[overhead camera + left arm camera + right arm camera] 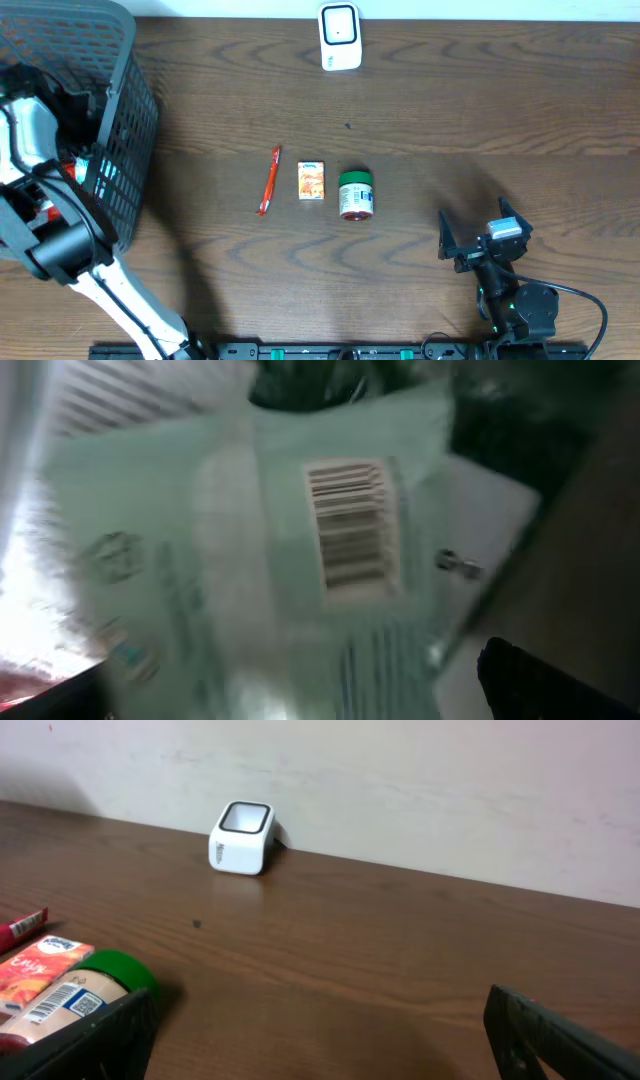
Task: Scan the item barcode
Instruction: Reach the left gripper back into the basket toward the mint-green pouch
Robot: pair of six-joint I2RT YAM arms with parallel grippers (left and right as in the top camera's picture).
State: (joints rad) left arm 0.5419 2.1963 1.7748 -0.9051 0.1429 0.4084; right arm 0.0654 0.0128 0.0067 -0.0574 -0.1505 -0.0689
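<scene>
The task looks barely begun: nothing is at the scanner (pixel 340 38), which stands at the far edge of the tabletop (pixel 450 120). The left gripper (pixel 295 680) is down in the basket (pixel 135 100) at the far left, spread above a pale green packet (pixel 230 560) whose barcode (pixel 348 525) faces it, apparently not yet gripped. The right gripper (pixel 478 230) sits spread and empty at the near right. Lifting, carrying and scanning remain.
</scene>
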